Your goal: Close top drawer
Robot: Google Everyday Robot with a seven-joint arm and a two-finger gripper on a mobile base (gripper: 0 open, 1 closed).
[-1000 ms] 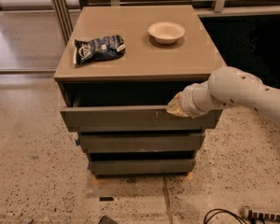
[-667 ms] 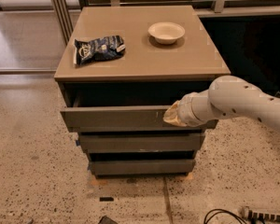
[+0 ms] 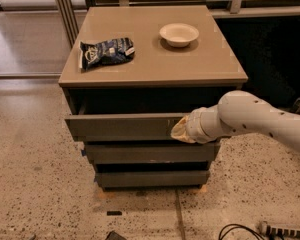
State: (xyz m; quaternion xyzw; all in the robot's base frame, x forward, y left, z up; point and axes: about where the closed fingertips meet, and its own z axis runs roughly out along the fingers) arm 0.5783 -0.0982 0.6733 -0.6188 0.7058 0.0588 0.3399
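Sliding left and lower since a second ago, my cream tool (image 3: 181,130) sits against the flat front of the wide, shallow grey-taupe top drawer (image 3: 120,126), which stretches leftward from it, still pulled out. Whether my gripper's fingers are apart or together, I cannot tell.

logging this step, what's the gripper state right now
gripper: at the top drawer front, right of middle; open or closed cannot be told

top drawer (image 3: 120,126): grey-taupe front, dark inside
gripper (image 3: 179,130): cream-tan, against the drawer front's right part
arm (image 3: 260,121): white
cabinet top (image 3: 155,64): plain beige-tan
chip bag (image 3: 106,53): dark blue, white print
bowl (image 3: 179,34): cream-white
floor (image 3: 35,194): beige, dark-speckled
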